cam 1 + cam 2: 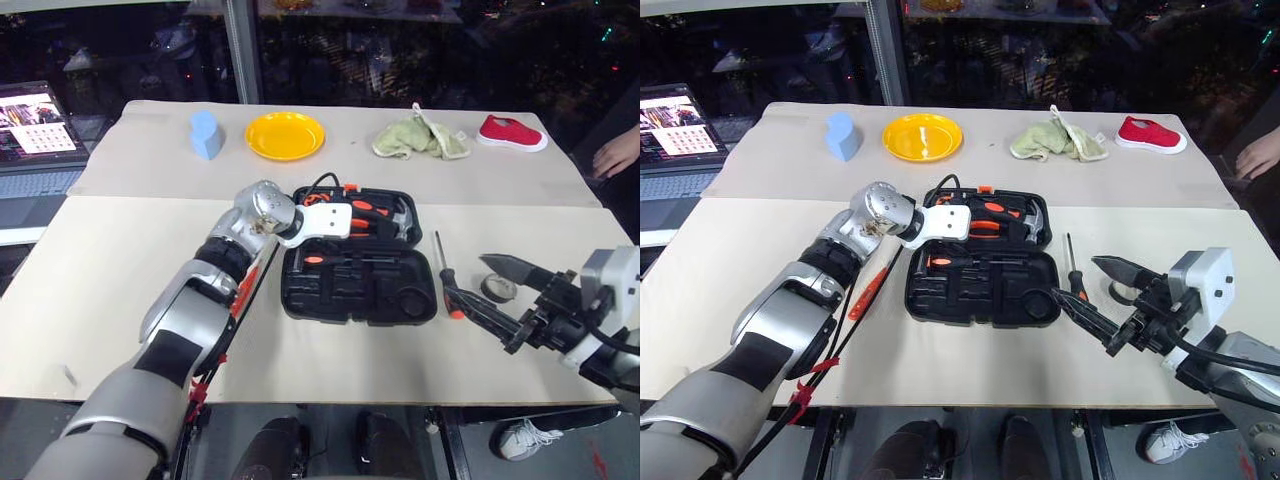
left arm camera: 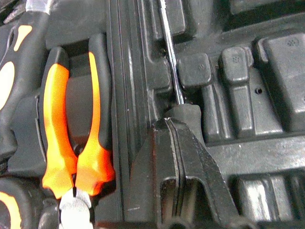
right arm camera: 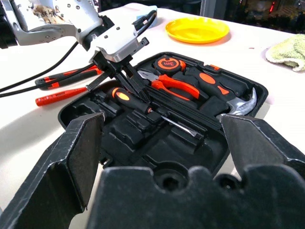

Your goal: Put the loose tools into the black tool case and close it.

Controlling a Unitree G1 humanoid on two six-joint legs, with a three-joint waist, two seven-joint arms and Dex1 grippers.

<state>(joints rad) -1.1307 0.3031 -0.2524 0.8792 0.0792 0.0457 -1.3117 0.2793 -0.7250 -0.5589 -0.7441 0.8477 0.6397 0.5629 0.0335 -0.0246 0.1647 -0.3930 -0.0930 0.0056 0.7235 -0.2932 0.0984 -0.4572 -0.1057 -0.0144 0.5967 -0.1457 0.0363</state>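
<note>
The black tool case (image 1: 300, 290) lies open in the middle of the table. Pliers (image 2: 71, 143), a hammer (image 3: 238, 102) and a tape measure (image 3: 167, 63) sit in its recesses. An orange-and-black screwdriver (image 3: 126, 99) lies in the case. My left gripper (image 3: 138, 98) is shut, its tips down at that handle, with nothing clamped between them. Right of the case, another screwdriver (image 1: 447, 285) and a grey tape roll (image 1: 498, 289) lie loose. My right gripper (image 1: 464, 275) hovers open over them. Left of the case lie an orange tester screwdriver (image 3: 59, 97) and a utility knife (image 3: 66, 76).
Along the far side of the table sit a blue block (image 1: 206, 135), a yellow plate (image 1: 285, 135), a green cloth (image 1: 420, 138) and a red shoe (image 1: 512, 132). A laptop (image 1: 35, 140) stands at the far left. A person's hand (image 1: 618, 152) rests at the right edge.
</note>
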